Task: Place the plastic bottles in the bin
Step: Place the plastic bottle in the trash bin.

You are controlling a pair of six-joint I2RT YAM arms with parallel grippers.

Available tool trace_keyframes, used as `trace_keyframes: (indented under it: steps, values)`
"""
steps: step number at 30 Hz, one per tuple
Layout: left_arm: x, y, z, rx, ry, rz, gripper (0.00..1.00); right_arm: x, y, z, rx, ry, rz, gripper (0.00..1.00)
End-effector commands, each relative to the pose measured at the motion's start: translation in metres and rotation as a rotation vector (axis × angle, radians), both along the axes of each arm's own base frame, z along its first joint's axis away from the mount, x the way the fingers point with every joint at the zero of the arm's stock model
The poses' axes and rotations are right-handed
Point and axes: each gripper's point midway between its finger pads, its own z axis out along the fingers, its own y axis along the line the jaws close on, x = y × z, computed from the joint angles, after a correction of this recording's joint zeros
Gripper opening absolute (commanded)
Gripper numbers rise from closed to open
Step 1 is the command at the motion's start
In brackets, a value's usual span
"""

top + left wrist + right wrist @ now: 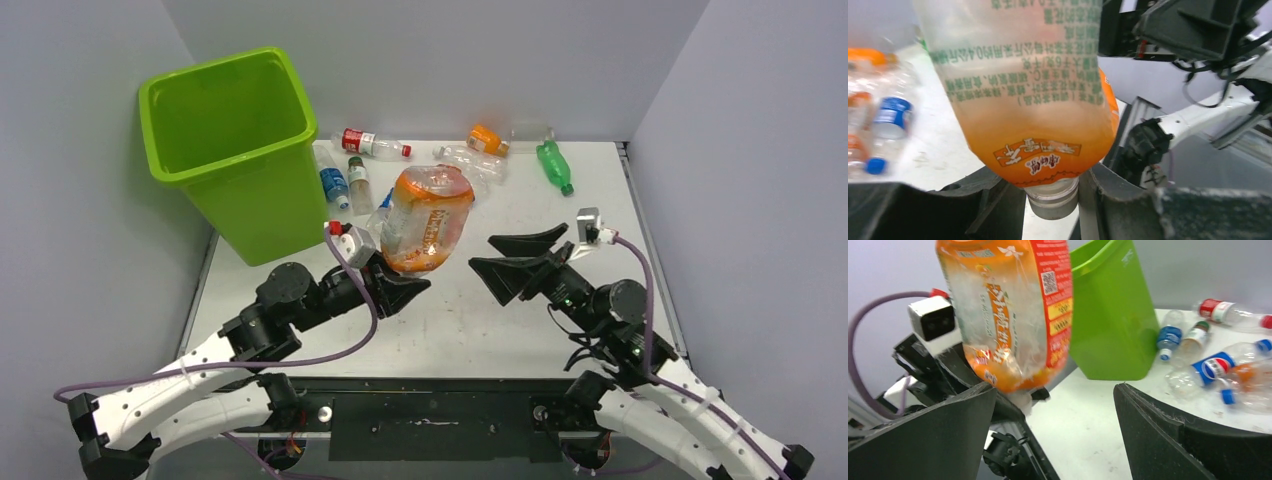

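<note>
A big clear bottle with an orange label (pixel 428 218) hangs neck-down above the table, just right of the lime-green bin (pixel 255 205). My left gripper (pixel 395 283) is shut on its neck; in the left wrist view the two fingers press on the grey neck below the orange shoulder of the bottle (pixel 1033 100), gripper (pixel 1052 196). My right gripper (pixel 483 254) stands open a little to the bottle's right, with nothing between its fingers. Its wrist view shows the gripper (pixel 1055 387) wide apart, with the bottle (pixel 1008 310) up left and the bin (pixel 1113 320) behind.
Several small bottles lie at the back of the table: a red-labelled one (pixel 370 144), two beside the bin (pixel 334 186), an orange one (pixel 487 139), a green one (pixel 553 165), a crushed clear one (pixel 470 160). A Pepsi bottle (pixel 1215 367) lies right of the bin.
</note>
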Motion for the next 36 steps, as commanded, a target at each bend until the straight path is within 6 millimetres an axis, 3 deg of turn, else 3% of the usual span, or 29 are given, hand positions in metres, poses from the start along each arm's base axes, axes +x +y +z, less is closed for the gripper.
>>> trace_keyframes:
  steps: [1, 4, 7, 12, 18, 21, 27, 31, 36]
  values:
    - [0.020, 0.036, 0.025, 0.195, -0.217, 0.151, 0.00, 0.000, -0.038, 0.009, -0.154, -0.014, -0.159, 0.90]
    - [0.032, 0.053, 0.033, 0.333, -0.378, 0.214, 0.00, -0.002, -0.056, 0.017, -0.178, 0.004, -0.219, 0.90]
    - [0.033, 0.056, 0.028, 0.483, -0.618, 0.155, 0.00, 0.002, -0.065, 0.016, -0.219, 0.060, -0.267, 0.90]
    - [0.025, 0.052, 0.014, 0.632, -1.143, 0.046, 0.00, 0.000, -0.045, 0.010, -0.287, 0.136, -0.175, 0.90]
    - [0.035, 0.062, 0.011, 0.835, -1.571, 0.137, 0.00, -0.010, -0.033, 0.024, -0.313, 0.137, -0.086, 0.90]
    - [0.045, 0.067, 0.005, 1.001, -1.679, 0.120, 0.00, -0.015, -0.013, 0.016, -0.338, 0.166, 0.017, 0.90]
    - [0.045, 0.062, 0.003, 1.125, -1.812, 0.065, 0.00, -0.020, 0.022, -0.030, -0.435, 0.261, 0.204, 0.90]
    - [0.043, 0.060, -0.004, 1.205, -1.891, -0.016, 0.00, -0.018, 0.030, -0.043, -0.424, 0.279, 0.277, 0.90]
    - [0.038, 0.069, 0.027, 1.181, -1.919, 0.061, 0.00, -0.004, 0.019, -0.072, -0.296, 0.424, 0.373, 0.90]
